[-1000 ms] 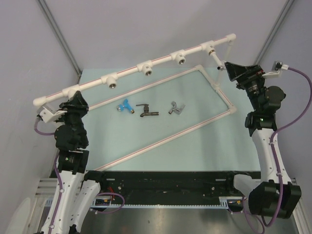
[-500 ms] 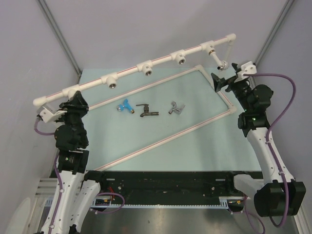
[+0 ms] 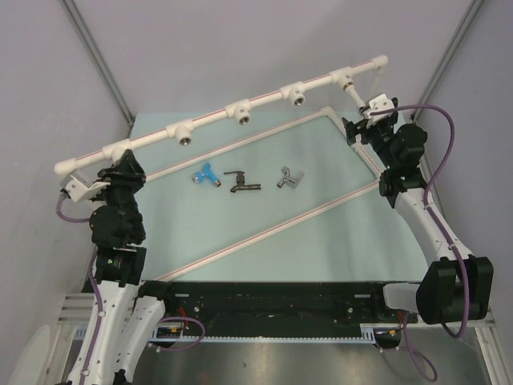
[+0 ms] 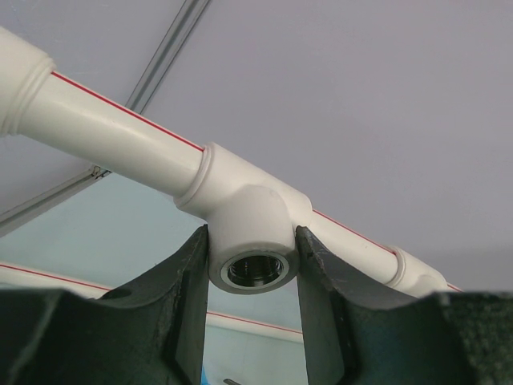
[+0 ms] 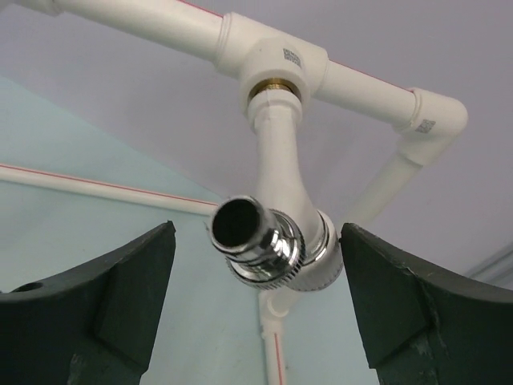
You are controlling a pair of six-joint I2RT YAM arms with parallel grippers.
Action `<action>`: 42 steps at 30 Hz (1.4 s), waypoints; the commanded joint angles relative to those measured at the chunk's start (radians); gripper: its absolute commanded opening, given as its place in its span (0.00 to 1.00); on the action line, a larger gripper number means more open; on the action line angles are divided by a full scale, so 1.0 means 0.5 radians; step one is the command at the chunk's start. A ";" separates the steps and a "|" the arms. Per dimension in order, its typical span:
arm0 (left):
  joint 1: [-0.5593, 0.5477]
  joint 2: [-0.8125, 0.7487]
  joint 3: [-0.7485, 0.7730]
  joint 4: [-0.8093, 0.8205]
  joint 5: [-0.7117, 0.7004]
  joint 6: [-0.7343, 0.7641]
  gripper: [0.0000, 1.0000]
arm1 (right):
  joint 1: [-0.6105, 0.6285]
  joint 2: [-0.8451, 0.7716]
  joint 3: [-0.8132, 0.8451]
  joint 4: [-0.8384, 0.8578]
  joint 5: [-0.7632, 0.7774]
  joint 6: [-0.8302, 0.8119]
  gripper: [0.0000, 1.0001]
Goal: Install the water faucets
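Note:
The white faucet point(image 5: 276, 172) hangs screwed into the rightmost tee point(image 5: 276, 64) of the white pipe; its chrome spout point(image 5: 256, 241) points at the right wrist camera. My right gripper point(image 5: 256, 277) is open, with a jaw on each side of the spout and not touching it; it also shows in the top view point(image 3: 358, 122). My left gripper point(image 4: 250, 277) is shut on the leftmost tee fitting point(image 4: 248, 228), whose threaded socket is bare. The blue faucet point(image 3: 207, 174), the dark faucet point(image 3: 240, 183) and the silver-grey faucet point(image 3: 290, 178) lie loose on the table.
The raised white pipe point(image 3: 216, 112) carries three more bare tee sockets point(image 3: 240, 113) point(image 3: 296, 97). A white pipe frame point(image 3: 264, 228) lies on the pale green table around the loose faucets. Grey walls close in behind and at both sides.
My right arm has swung left and in toward the white faucet, and its open jaws now straddle the spout. The left arm and the loose faucets have not moved.

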 commanded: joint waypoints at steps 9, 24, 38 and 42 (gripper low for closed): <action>-0.012 0.007 -0.038 -0.094 0.137 0.053 0.00 | -0.047 0.083 0.147 0.334 -0.482 1.013 0.36; -0.012 -0.015 -0.038 -0.094 0.140 0.050 0.00 | -0.237 0.316 0.131 0.941 -0.577 3.583 0.03; -0.012 -0.021 -0.038 -0.094 0.140 0.047 0.00 | -0.347 0.279 -0.037 1.151 -0.491 3.797 0.80; -0.012 -0.018 -0.041 -0.094 0.143 0.041 0.00 | -0.396 0.187 -0.043 1.001 -0.549 3.628 1.00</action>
